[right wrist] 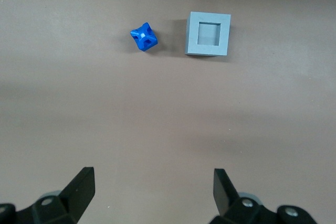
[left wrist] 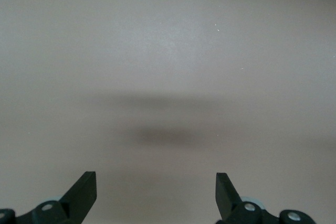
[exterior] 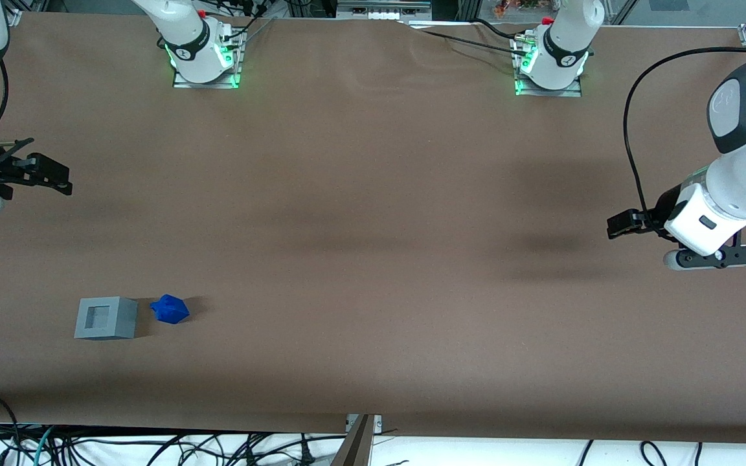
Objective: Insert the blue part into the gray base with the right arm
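The gray base (exterior: 106,318) stands on the brown table near the front camera, at the working arm's end, its square recess facing up and empty. The blue part (exterior: 169,309) lies on the table just beside it, a small gap between them. Both show in the right wrist view, the blue part (right wrist: 144,37) next to the gray base (right wrist: 209,34). My right gripper (exterior: 56,178) hangs above the table, farther from the front camera than both pieces and well apart from them. In the wrist view the gripper (right wrist: 153,187) is open and empty over bare table.
The two arm bases (exterior: 204,58) (exterior: 551,65) are bolted at the table edge farthest from the front camera. Cables (exterior: 153,446) lie below the table's near edge. The brown table cover (exterior: 373,259) is smooth near the bases.
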